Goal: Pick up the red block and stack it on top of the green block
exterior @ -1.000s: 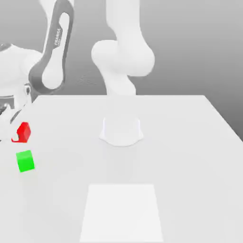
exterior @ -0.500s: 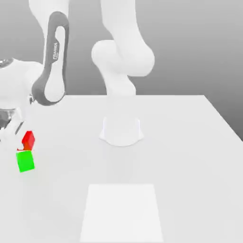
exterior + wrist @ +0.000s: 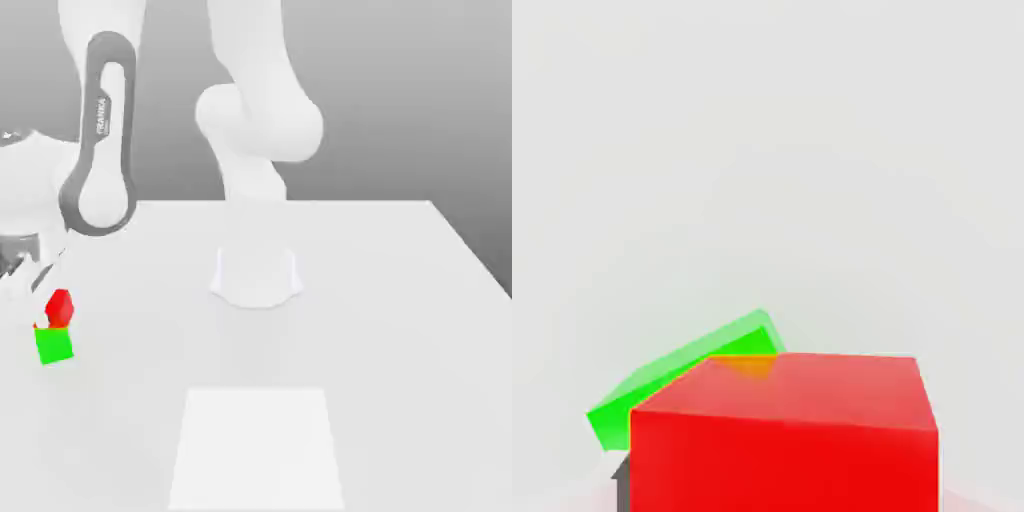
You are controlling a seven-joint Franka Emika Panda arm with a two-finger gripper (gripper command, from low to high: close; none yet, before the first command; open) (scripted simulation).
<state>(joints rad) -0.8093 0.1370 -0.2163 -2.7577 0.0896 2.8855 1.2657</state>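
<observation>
Red cube at the green cube

The smooth, bright red cube (image 3: 60, 308) sits at the upper side of the smooth, bright green cube (image 3: 54, 345), turned at a different angle from it (whether they touch, I cannot tell). The white fingers (image 3: 42, 321) are beside the red cube, just above the green cube; whether they grasp or have released it, I cannot tell. Beyond the green cube, towards the exterior view's right, a pale square (image 3: 256, 450) marks the light-grey bench (image 3: 400, 350).
</observation>
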